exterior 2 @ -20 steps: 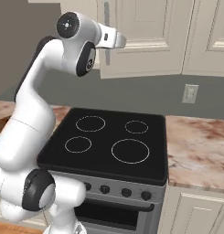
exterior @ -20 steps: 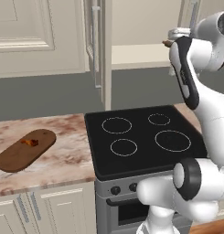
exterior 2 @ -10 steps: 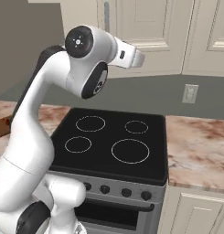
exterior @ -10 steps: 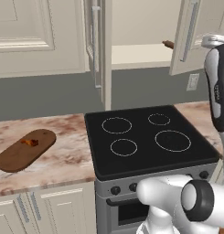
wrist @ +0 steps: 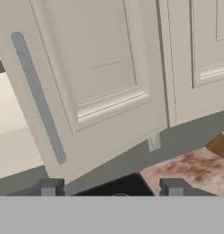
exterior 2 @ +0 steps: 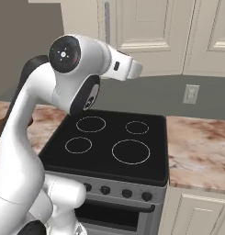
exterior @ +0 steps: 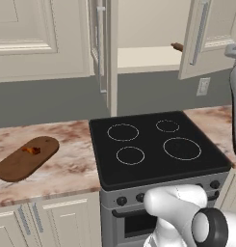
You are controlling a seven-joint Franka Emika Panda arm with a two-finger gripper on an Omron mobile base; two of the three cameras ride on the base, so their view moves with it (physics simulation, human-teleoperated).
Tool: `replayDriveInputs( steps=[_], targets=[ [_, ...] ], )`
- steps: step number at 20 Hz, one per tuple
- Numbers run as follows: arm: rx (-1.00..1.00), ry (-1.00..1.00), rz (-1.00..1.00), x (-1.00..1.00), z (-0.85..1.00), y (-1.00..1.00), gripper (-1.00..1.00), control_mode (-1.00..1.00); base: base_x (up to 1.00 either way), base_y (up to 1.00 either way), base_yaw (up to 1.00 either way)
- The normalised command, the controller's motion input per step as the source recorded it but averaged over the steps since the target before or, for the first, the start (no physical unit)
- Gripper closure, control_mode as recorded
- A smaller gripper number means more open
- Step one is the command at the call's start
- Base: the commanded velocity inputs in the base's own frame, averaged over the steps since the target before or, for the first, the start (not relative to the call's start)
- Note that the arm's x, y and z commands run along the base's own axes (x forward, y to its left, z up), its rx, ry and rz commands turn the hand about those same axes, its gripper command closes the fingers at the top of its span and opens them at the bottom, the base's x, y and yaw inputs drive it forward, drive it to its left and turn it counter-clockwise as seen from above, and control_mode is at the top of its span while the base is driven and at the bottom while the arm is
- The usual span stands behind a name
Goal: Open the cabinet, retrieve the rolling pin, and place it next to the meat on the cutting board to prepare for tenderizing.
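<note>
The gripper [wrist: 109, 189] is hanging with its jaws apart, empty, facing the open cabinet [wrist: 93, 77] door. The pin [exterior: 177, 47] is lying on the shelf [exterior: 147, 59] inside.

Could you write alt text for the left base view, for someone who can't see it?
An open cabinet above a black stove shows the tip of a rolling pin on its shelf. At left, meat lies on a cutting board.

Even, soft rendered light, bright throughout with no glare; only faint shading under the cabinet [exterior: 153, 29]. Edges look slightly soft and pixelated, undistorted.
</note>
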Motion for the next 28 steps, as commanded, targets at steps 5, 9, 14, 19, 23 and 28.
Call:
replayDriveInputs(
  steps=[5, 9, 14, 19, 23, 28],
  targets=[
    [-0.03, 0.0, 0.12, -0.22, -0.01, 0.84, -1.0, -1.0, 0.0, 0.0, 0.0],
    [-0.08, 0.0, 0.15, -0.04, -0.04, 0.81, -1.0, -1.0, 0.0, 0.0, 0.0],
    [-0.14, 0.0, 0.18, 0.15, -0.01, 0.6, -1.0, -1.0, 0.0, 0.0, 0.0],
    [-0.21, 0.0, 0.17, 0.23, 0.0, 0.48, -1.0, -1.0, 0.0, 0.0, 0.0],
    [-0.25, 0.0, 0.15, 0.3, 0.0, 0.47, -1.0, -1.0, 0.0, 0.0, 0.0],
    [-0.27, 0.0, 0.08, 0.2, 0.0, 0.38, -1.0, -1.0, 0.0, 0.0, 0.0]
  ],
)
